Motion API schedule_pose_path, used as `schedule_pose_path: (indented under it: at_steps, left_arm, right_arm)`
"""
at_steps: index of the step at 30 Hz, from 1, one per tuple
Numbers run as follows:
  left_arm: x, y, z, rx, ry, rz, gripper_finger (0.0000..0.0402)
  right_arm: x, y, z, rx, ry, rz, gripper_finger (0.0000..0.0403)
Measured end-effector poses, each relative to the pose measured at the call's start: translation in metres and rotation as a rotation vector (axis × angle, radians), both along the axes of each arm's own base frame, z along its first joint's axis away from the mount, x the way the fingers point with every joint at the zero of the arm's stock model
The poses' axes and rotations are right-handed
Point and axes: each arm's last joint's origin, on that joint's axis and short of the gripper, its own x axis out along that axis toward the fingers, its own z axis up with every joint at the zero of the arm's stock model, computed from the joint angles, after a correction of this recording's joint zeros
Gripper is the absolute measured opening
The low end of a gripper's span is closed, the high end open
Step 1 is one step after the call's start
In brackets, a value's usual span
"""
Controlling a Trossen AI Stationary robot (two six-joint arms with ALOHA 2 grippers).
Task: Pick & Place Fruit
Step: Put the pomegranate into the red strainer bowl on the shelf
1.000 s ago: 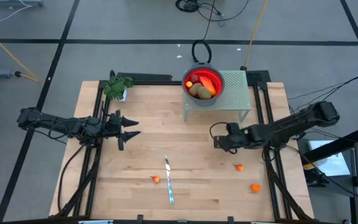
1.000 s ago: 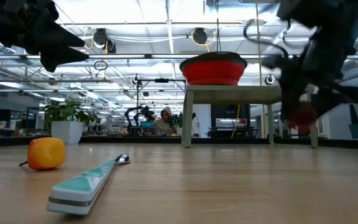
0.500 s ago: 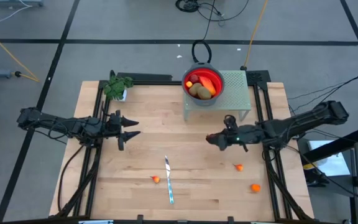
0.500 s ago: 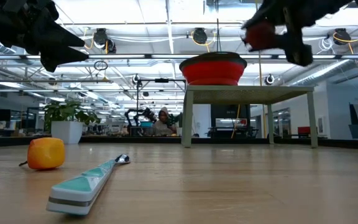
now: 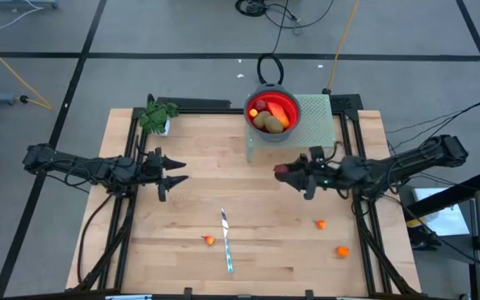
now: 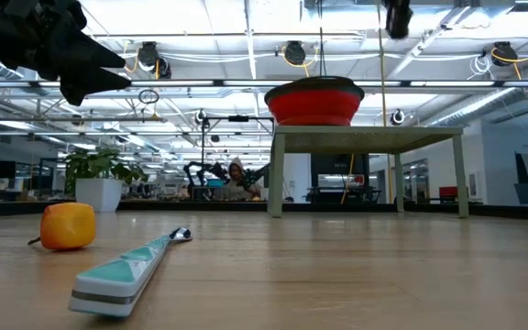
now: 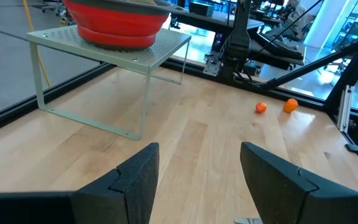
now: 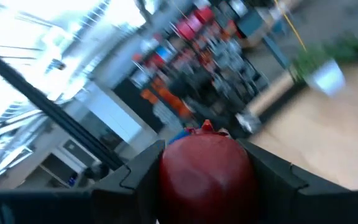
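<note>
Two arms: both dark, reaching in from opposite sides of the light wooden table [image 5: 265, 242]
Right arm: stretched out high and nearly flat toward the middle, wrist pointing at the left arm
Right gripper [image 5: 283, 172]: raised off the wood, just in front of the pale green perforated metal stand [image 5: 315, 117], fingers clamped on a dark red ball-shaped toy fruit [image 8: 205, 167]
Left arm: parked at the table's left side, reaching inward, level
Left gripper [image 5: 176, 171]: fingers spread apart, nothing between them, hanging above bare wood
Red bowl [image 5: 286, 108]: sits on top of the stand, already has an olive-brown kiwi-ish oval [image 5: 267, 122] and a longer orange-red piece [image 5: 280, 116] inside
Loose fruit: three tiny orange bits on the wood, one [image 5: 209, 241] just left of the slim silver knife [image 5: 226, 242], two [image 5: 320, 223] [image 5: 342, 251] near the right arm's side
</note>
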Motion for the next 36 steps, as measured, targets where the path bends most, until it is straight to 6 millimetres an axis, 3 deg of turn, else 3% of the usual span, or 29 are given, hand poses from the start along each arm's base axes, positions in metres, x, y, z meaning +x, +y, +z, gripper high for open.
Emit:
schedule_pose_path:
  at_steps: [10, 27, 36]
  left_arm:
    - [0.0, 0.0, 0.0, -0.002, -0.001, 0.0, 0.0225]
    - [0.0, 0.0, 0.0, -0.016, -0.003, 0.003, 0.0225]
    - [0.0, 0.0, 0.0, -0.018, -0.003, 0.004, 0.0225]
  right_arm:
    - [-0.004, 0.0, 0.019, -0.383, -0.16, -0.054, 0.0177]
    - [-0.006, 0.0, 0.024, -1.081, -0.125, -0.229, 0.0184]
    - [-0.008, -0.001, 0.031, -1.272, -0.151, -0.335, 0.0182]
